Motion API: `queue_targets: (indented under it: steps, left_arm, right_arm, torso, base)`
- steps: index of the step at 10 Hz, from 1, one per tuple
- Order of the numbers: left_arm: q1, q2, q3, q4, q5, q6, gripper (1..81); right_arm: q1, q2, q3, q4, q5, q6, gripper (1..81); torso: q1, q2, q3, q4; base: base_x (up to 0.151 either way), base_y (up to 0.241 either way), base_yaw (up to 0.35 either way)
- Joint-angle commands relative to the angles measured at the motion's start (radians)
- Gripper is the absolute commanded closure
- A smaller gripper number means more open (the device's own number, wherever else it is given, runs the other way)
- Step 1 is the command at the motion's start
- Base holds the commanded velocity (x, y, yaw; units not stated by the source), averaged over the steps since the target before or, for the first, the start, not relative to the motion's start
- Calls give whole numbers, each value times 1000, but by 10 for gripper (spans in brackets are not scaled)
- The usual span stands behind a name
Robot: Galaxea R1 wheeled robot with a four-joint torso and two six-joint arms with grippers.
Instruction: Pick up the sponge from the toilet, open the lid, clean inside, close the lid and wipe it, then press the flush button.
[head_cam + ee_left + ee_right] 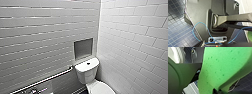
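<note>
While the toilet [87, 72] stands in the tiled corner at five o'clock in the head view, its lid [101, 88] down and the flush button [88, 63] dark in the middle of the tank top, the sponge [221, 68] (bright green, pitted with small holes) hangs above the dark tiled floor [245, 83], the right claw [217, 91] closed on its edge. A grab rail [47, 79] runs at eight o'clock.

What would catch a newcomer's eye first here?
The bright green sponge, looming close in the right wrist view. Then the white toilet tucked in the tiled corner in the head view, with a dark button on top and a grab bar beside it.
</note>
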Motion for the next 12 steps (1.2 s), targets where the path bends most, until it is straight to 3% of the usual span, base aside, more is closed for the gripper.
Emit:
queue_targets:
  steps: [1, 12]
  left_arm:
    - [-31, -13, 13, 10, 65, 4, 10]
    - [-31, -11, 13, 8, 63, 4, 10]
  right_arm:
    - [23, -88, 97, 17, -20, -5, 811]
    - [16, -91, 87, 18, -19, -5, 811]
  torso:
    - [0, 0, 0, 0]
    - [-2, 1, 0, 0]
  base:
    - [0, 0, 0]
    - [83, 0, 0]
